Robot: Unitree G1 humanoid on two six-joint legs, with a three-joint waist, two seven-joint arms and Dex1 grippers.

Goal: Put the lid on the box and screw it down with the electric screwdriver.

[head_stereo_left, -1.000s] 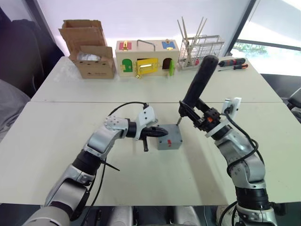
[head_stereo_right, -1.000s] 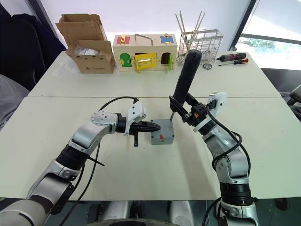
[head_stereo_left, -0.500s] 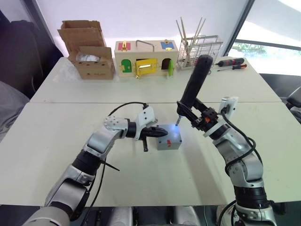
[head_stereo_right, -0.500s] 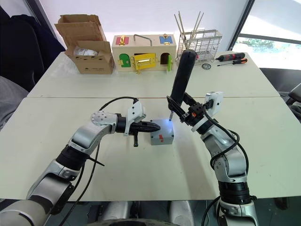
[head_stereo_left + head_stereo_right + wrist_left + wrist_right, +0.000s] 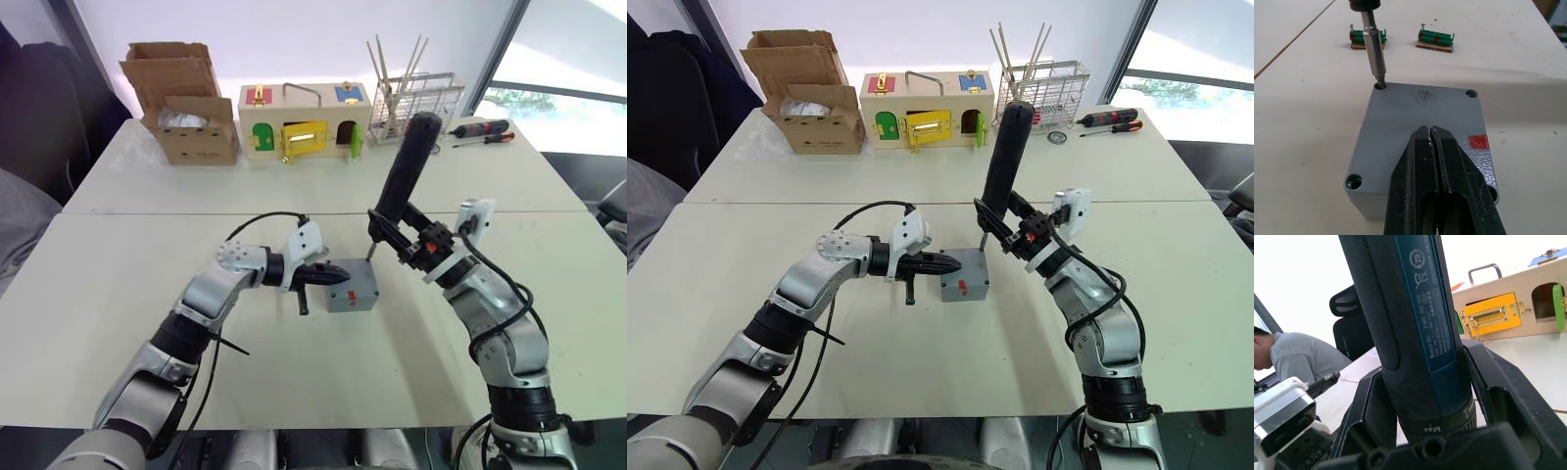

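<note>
Screwing the lid down, bit in a far corner hole.

L to R: left gripper (image 5: 1432, 142) has its fingers pressed together, holding nothing, tips resting on the lid (image 5: 1415, 117) prob. to keep the box (image 5: 352, 286) from turning. Lid sits flush on the box at the table (image 5: 118, 294) centre. Right gripper (image 5: 1425, 406) is clamped around the electric screwdriver (image 5: 403, 186), kept near upright so the bit enters the hole straight. No light at the tip.
</note>
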